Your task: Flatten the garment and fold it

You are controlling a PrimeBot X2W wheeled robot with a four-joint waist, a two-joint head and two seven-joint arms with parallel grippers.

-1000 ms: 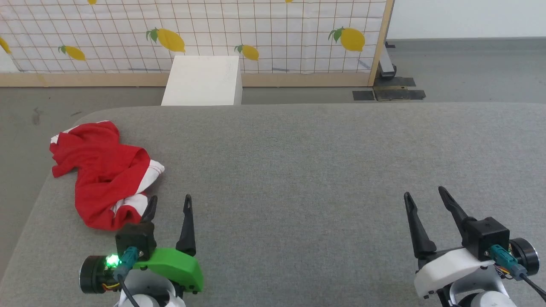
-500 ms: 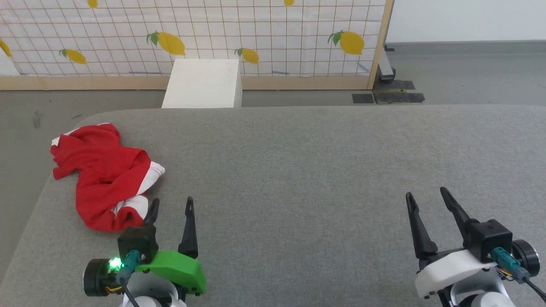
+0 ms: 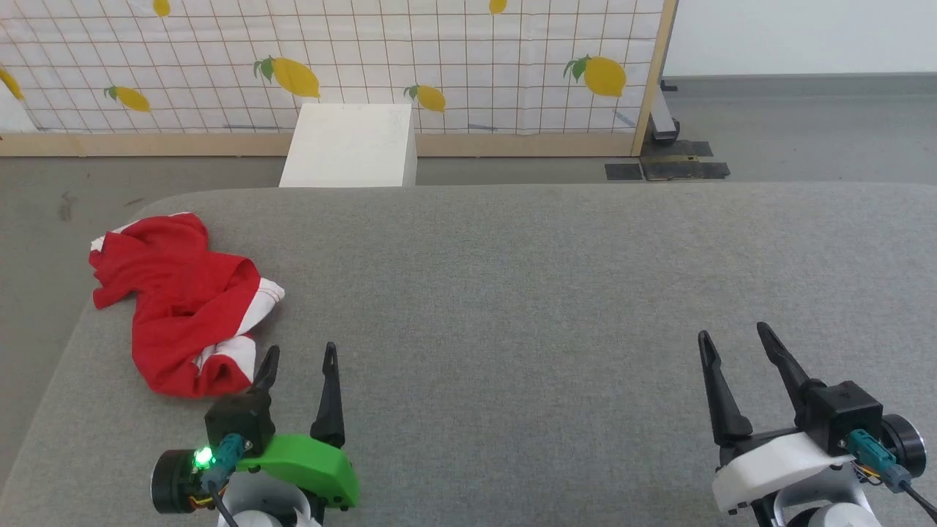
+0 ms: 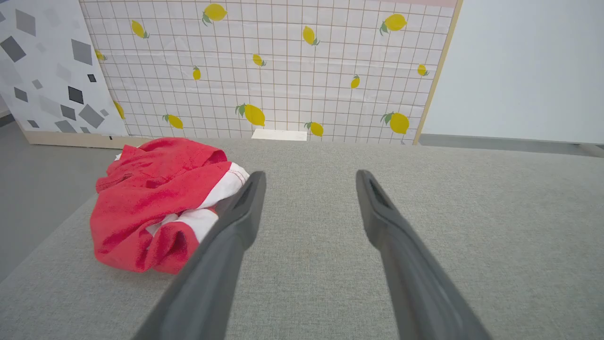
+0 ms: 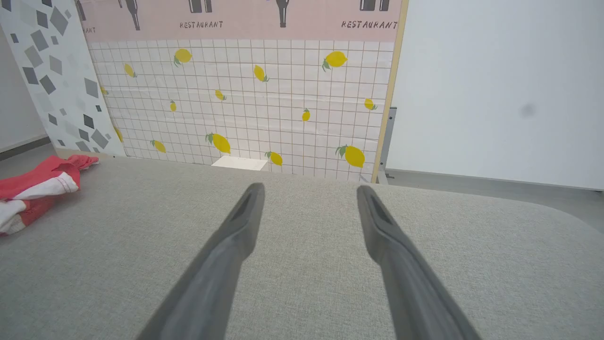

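The garment (image 3: 183, 307) is not yet flattened. It lies in a crumpled heap, so by my reading the task is at its very start: the reach for a first grasp, with all the spreading and folding yet to do.

Nearest the robot, the left end effector (image 3: 301, 348) hovers well above the grey counter (image 3: 512, 293). Its two dark fingers are spread wide with nothing between them. Its left finger is higher than the near white patch of the cloth and does not touch it. The right end effector (image 3: 733, 331) is also wide open and empty, well apart from the cloth on the counter's right side.

Farther out, the garment sits at the counter's left edge near its far-left corner. The red folds are bunched over one another, with white trim showing at the near side and at the far tip.

The next move likely calls for the left end effector to shift left and close on an exposed edge or the white patch. It would then draw the heap toward the middle of the counter, where the right one can reach an opposite edge.

Beyond the counter stand a white box (image 3: 350, 145) and a lemon-print panel (image 3: 439, 58).
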